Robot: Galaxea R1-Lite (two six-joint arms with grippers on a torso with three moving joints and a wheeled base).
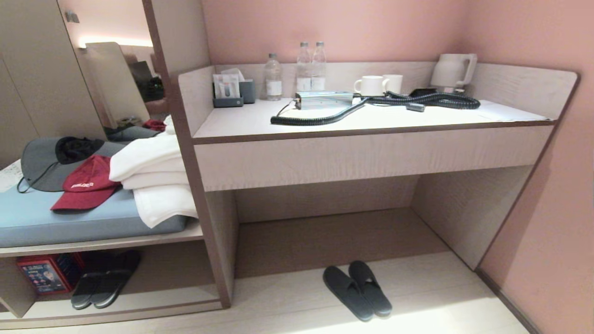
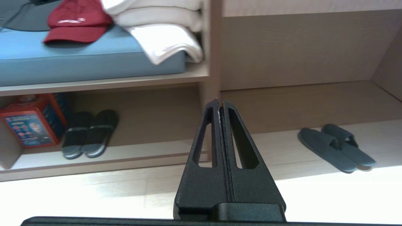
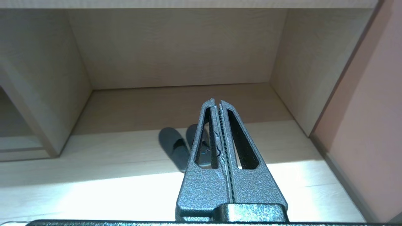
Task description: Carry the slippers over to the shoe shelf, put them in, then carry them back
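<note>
Keeping both the left gripper (image 2: 220, 103) and right gripper (image 3: 216, 102) clenched on nothing, we saw the thin dark open-toe slippers (image 1: 357, 290) on the floor at six o'clock below the desk. We also saw the other dark pair (image 2: 89, 133) in the beige laminate shoe shelf (image 2: 94, 163), which the right wrist view missed.

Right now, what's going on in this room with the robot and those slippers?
Nothing is being handled yet. The slippers lie side by side on the floor in front of the desk's opening. The shoe shelf stands to the left. The left gripper and right gripper are both shut and empty, short of the slippers.
</note>
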